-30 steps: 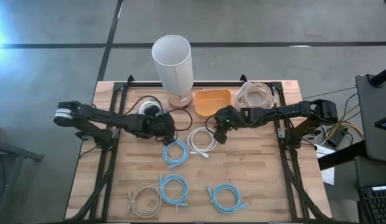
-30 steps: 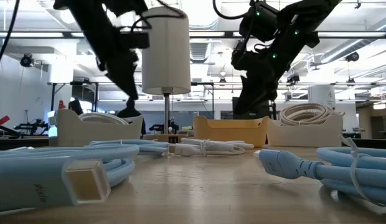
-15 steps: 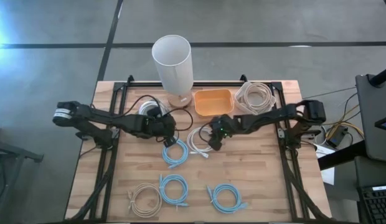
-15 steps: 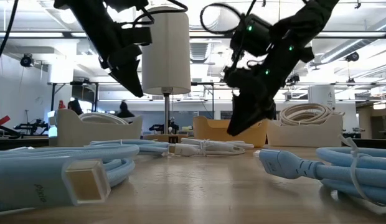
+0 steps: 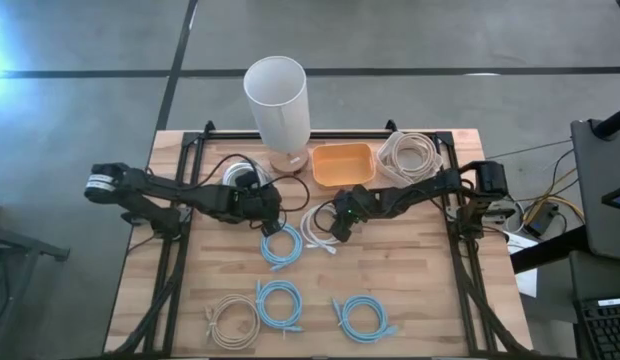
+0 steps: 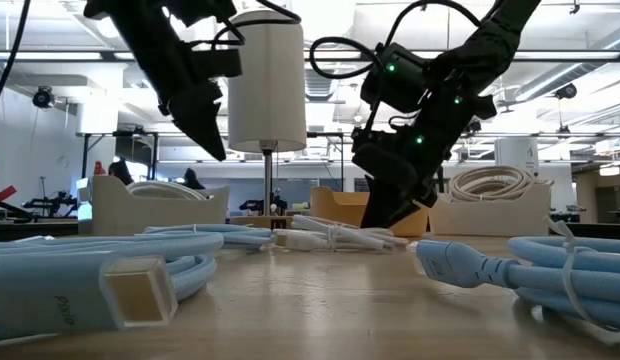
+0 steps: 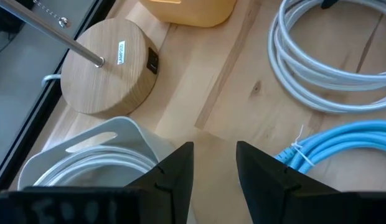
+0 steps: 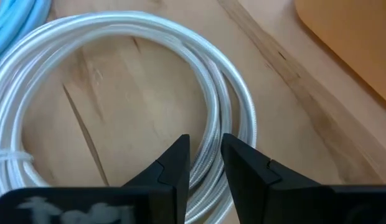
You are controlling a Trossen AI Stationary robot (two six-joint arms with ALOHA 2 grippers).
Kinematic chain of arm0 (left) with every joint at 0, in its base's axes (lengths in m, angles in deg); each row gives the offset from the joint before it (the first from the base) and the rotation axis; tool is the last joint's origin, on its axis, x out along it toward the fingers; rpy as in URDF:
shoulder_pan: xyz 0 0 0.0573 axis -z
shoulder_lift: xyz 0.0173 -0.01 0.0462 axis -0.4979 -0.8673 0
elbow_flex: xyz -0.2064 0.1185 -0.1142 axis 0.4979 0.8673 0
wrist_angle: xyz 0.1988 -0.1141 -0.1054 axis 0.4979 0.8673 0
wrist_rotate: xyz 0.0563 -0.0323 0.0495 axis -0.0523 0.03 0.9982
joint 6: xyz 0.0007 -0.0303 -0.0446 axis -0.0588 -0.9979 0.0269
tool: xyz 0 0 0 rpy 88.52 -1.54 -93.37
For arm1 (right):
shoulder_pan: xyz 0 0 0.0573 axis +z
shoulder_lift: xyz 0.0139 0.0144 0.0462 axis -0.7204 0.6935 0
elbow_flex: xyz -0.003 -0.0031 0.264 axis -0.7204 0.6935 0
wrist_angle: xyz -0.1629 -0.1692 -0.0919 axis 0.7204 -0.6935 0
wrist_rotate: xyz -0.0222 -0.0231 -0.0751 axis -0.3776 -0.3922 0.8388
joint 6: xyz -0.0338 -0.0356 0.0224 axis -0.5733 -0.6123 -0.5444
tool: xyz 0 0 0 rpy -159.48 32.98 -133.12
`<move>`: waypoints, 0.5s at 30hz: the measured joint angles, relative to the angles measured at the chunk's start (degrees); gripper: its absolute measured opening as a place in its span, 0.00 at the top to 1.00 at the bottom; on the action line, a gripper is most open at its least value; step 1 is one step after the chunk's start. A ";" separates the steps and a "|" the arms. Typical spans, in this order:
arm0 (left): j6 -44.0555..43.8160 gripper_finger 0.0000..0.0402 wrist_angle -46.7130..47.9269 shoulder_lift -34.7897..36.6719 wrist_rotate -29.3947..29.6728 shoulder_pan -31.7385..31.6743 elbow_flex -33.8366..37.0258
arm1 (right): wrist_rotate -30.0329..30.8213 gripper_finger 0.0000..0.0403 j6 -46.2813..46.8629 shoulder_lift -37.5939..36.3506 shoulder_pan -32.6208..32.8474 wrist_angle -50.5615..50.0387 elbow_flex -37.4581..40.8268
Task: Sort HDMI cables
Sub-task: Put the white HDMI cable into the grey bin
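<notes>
White HDMI coil (image 5: 320, 226) lies flat directly under R gripper (image 8: 202, 163), strands crossing its narrow-gapped, empty fingers; L gripper (image 7: 213, 163) farther off, also narrow-gapped, empty.

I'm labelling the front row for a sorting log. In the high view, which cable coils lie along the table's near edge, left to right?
Beige coil → light blue coil → second light blue coil.
</notes>
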 joint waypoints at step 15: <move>-9.43 0.66 -9.88 -0.04 -5.52 0.00 4.68 | -0.99 0.98 -0.80 -8.45 0.80 0.95 0.53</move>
